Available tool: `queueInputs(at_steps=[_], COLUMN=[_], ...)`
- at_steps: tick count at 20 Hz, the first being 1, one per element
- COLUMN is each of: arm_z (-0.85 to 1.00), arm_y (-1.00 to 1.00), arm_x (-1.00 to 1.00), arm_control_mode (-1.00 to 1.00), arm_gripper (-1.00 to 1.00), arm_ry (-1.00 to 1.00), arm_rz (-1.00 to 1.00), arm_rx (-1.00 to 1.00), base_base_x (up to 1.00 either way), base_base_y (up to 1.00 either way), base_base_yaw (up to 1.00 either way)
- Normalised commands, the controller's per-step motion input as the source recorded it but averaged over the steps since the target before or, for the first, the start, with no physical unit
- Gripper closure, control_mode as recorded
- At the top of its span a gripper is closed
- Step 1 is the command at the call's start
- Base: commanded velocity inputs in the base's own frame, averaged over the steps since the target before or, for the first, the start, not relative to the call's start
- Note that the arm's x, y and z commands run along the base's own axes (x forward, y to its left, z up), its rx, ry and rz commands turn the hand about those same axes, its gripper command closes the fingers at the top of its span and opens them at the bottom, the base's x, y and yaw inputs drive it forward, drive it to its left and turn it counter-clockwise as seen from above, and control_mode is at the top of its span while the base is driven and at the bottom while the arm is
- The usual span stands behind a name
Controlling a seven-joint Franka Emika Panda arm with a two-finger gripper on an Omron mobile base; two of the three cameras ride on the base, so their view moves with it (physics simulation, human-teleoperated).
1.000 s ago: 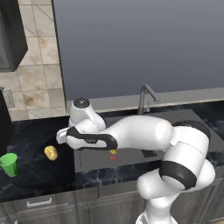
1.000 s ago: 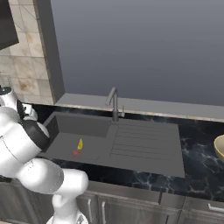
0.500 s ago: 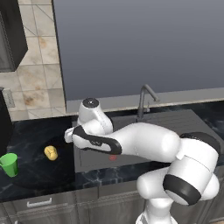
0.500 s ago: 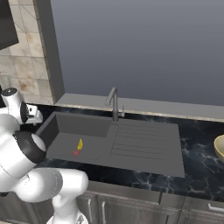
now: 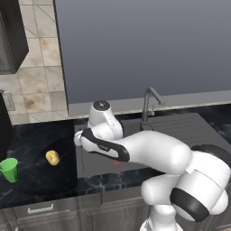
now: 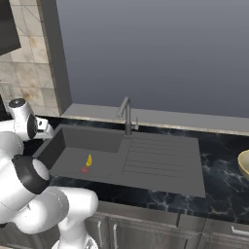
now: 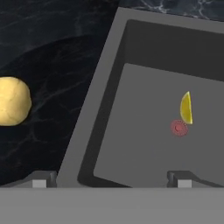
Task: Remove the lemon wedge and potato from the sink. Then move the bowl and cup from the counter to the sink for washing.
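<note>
The gripper (image 7: 111, 177) has been swung from the potato (image 7: 13, 101) back above the sink (image 7: 109, 74), fingers spread and empty. The potato is left outside the left finger; the lemon wedge (image 7: 187, 108) is seen beyond the right finger, so it comes next.

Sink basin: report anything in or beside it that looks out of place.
A lemon wedge lies on the floor of the sink, right beside the red drain; food scrap in a basin meant for washing. The potato sits loose on the dark counter left of the basin, near the cup. Nothing looks spilled or damaged.
</note>
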Motion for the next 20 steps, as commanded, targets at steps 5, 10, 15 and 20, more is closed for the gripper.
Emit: queueInputs(at_steps=[5, 10, 15, 20], arm_z=[0.0, 0.0, 0.0, 0.0], arm_y=[-0.26, -0.25, -0.25, -0.25], arm_x=[0.0, 0.02, 0.03, 0.04], arm_control_mode=[-1.0, -1.0, -1.0, -1.0], arm_gripper=[-1.0, -1.0, -1.0, -1.0], arm_ry=[0.01, 0.0, 0.0, 0.01], arm_rz=[-0.04, -0.04, -0.03, -0.05], arm_rx=[0.0, -0.01, -0.02, -0.02], base_base_x=[0.0, 0.0, 0.0, 0.0], base_base_y=[0.0, 0.0, 0.0, 0.0], base_base_yaw=[0.0, 0.0, 0.0, 0.0])
